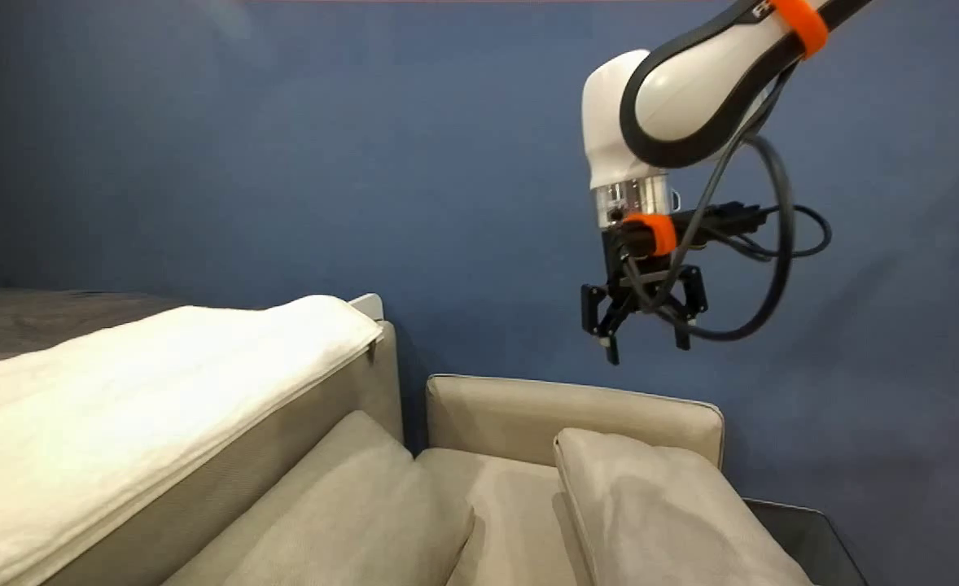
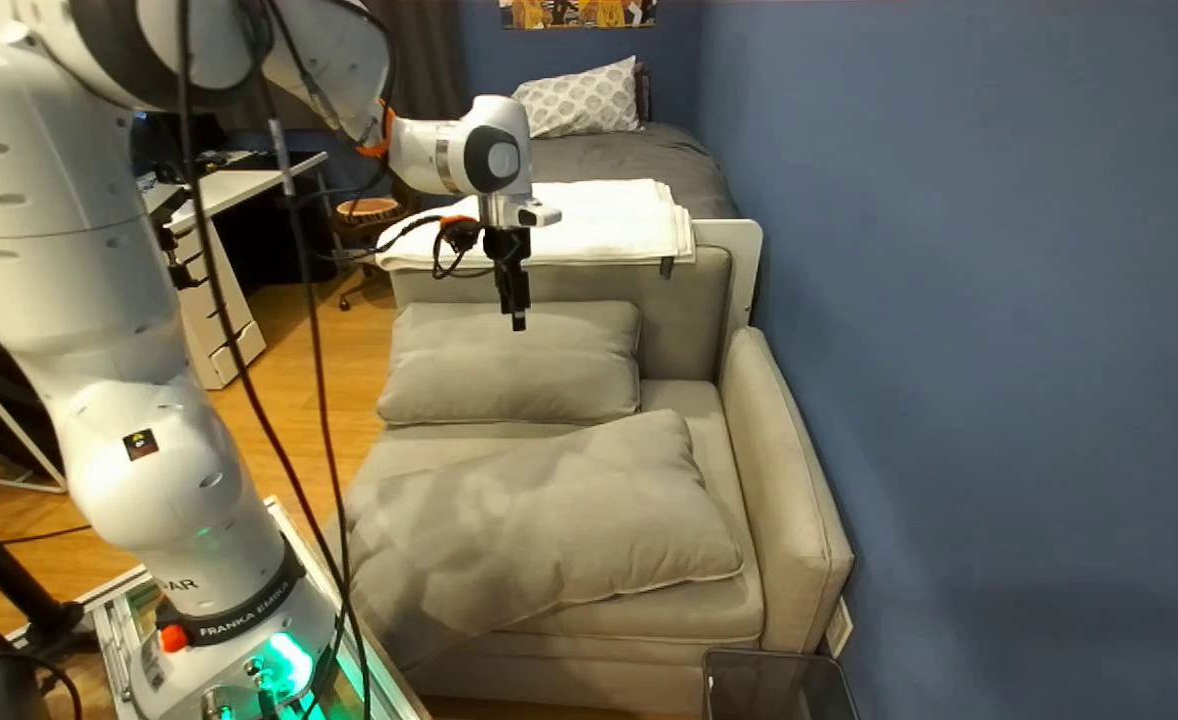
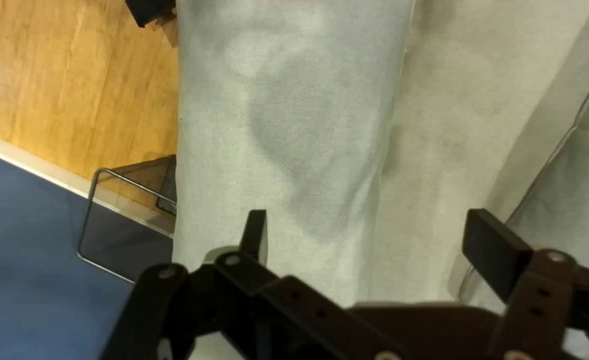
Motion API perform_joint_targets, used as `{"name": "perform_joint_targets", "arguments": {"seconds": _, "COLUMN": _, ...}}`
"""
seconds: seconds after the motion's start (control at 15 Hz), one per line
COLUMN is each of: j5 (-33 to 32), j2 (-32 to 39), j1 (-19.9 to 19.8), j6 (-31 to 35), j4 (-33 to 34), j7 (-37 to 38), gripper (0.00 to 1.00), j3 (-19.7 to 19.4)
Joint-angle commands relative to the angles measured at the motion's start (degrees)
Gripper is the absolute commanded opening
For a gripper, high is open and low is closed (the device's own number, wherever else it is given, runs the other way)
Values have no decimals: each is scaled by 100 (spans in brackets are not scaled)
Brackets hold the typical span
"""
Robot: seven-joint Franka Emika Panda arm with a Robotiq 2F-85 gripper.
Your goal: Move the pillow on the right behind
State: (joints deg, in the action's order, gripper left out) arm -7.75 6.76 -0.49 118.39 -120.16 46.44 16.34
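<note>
The pillow, puffy and plain beige, lies across the front of the sofa seat, drooping over the edge on the robot's side. It shows in both exterior views (image 1: pixel 675 513) (image 2: pixel 549 520) and fills the middle of the wrist view (image 3: pixel 289 125). A second beige cushion leans against the sofa back in both exterior views (image 1: pixel 349 513) (image 2: pixel 514 360); its edge shows at the right of the wrist view (image 3: pixel 584 200). My gripper (image 1: pixel 648 352) (image 2: pixel 518 325) (image 3: pixel 367 220) is open, empty and pointing down, well above the sofa. In the wrist view its fingers span the pillow's edge and the seat.
The beige sofa arm (image 1: pixel 569 415) (image 2: pixel 789 460) stands along the blue wall. The boxy sofa back (image 2: pixel 684 300) carries a white blanket (image 1: pixel 162 415) (image 2: pixel 599 220). A dark wire-rimmed bin (image 2: pixel 779 685) (image 3: pixel 124 225) stands at the sofa's front corner.
</note>
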Motion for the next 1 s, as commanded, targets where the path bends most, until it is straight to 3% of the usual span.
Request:
{"name": "perform_joint_targets", "arguments": {"seconds": 0.0, "j5": -503, "j2": 1463, "j1": 762, "j6": -397, "j4": 1164, "j7": 1363, "gripper": 100, "j3": -583}}
{"name": "perform_joint_targets", "arguments": {"seconds": 0.27, "j5": -413, "j2": 2573, "j1": 1458, "j6": -1352, "j4": 2160, "j7": 1858, "gripper": 100, "j3": -1028}}
{"name": "perform_joint_targets", "arguments": {"seconds": 0.33, "j5": -276, "j2": 2030, "j1": 1349, "j6": -788, "j4": 1443, "j7": 1583, "gripper": 100, "j3": -1041}}
{"name": "perform_joint_targets", "arguments": {"seconds": 0.53, "j5": -281, "j2": 2531, "j1": 1566, "j6": -1111, "j4": 1933, "j7": 1708, "gripper": 100, "j3": -1136}}
{"name": "perform_joint_targets", "arguments": {"seconds": 0.8, "j5": -284, "j2": 2562, "j1": 1558, "j6": -1199, "j4": 2067, "j7": 1711, "gripper": 100, "j3": -1169}}
{"name": "perform_joint_targets", "arguments": {"seconds": 0.93, "j5": -331, "j2": 2948, "j1": 1604, "j6": -1080, "j4": 2291, "j7": 1616, "gripper": 100, "j3": -1185}}
